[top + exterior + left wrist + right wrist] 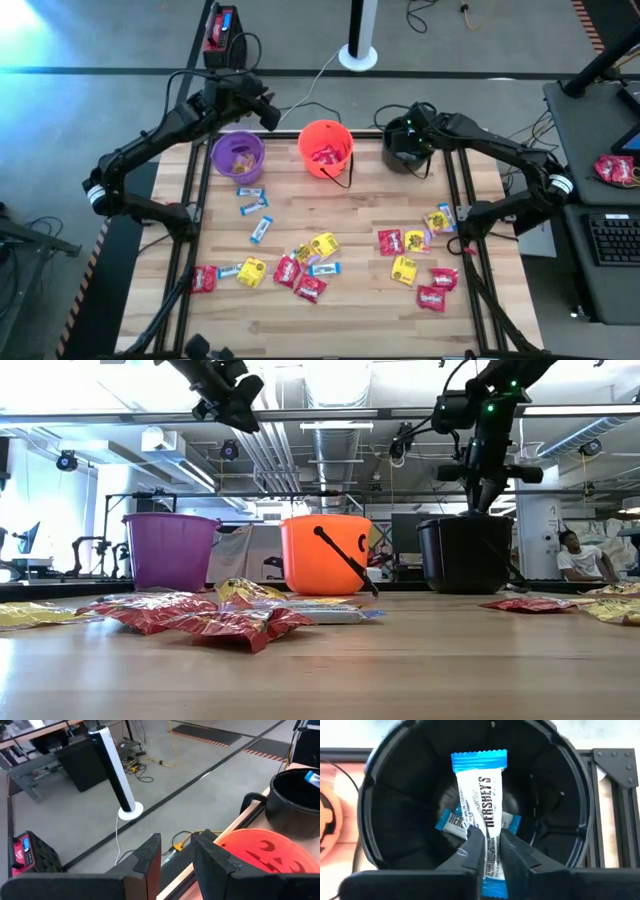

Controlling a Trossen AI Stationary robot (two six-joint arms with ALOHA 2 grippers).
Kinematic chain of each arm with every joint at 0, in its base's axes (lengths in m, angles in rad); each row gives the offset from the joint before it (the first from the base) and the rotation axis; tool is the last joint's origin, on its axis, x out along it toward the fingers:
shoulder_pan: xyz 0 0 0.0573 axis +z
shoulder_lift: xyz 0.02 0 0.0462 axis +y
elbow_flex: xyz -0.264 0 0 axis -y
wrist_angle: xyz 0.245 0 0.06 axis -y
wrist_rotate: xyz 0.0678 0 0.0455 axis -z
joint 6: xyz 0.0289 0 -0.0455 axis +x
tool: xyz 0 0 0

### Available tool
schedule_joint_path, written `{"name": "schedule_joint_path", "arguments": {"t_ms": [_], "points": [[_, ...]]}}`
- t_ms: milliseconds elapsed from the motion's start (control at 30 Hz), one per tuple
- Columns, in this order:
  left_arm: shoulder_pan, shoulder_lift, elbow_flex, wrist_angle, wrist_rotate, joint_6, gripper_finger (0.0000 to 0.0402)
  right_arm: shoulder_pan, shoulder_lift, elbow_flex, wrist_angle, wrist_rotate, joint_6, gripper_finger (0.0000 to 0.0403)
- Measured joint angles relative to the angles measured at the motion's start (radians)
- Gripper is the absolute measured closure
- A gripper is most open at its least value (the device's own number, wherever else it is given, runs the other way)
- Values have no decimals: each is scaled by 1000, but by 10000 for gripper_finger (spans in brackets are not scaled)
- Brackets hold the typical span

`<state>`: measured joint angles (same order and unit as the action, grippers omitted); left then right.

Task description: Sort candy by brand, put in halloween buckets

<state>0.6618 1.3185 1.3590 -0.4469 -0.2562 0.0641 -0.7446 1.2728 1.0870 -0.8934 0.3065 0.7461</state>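
Blue-and-white wrapping marks the Hershey's packet (481,815) pinched between the fingers of the right gripper (491,849), which hangs directly over the mouth of the black bucket (405,148) at the far right of the bucket row; more packets of the same blue-and-white kind (451,821) lie on that bucket's floor beneath it. The left gripper (175,852) is raised above the table's far edge, between the purple bucket (238,156) and the orange bucket (325,148), its fingers a little apart with nothing between them. The purple bucket holds yellow wrappers and the orange one holds red ones. The three buckets stand in a line along the far side of the wooden table (350,310), purple at the left, orange in the middle with its thin black handle hanging down the front, black at the right. The remaining candy (300,265) is scattered over the middle of the tabletop in red, yellow and blue-and-white wrappers, one loose cluster toward the left and centre and another toward the right.
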Motion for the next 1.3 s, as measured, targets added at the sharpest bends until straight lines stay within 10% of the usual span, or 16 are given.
{"name": "schedule_joint_path", "arguments": {"t_ms": [533,833,1300], "points": [[-49,-38,0,-110,142,-54,312,-26,-7,11,101,-18,-132,200],[-190,-102,0,-348,405,-246,327,8,-24,54,301,-142,-251,206],[-516,-44,-42,-907,308,-780,327,92,-24,128,242,-229,-284,225]]}}
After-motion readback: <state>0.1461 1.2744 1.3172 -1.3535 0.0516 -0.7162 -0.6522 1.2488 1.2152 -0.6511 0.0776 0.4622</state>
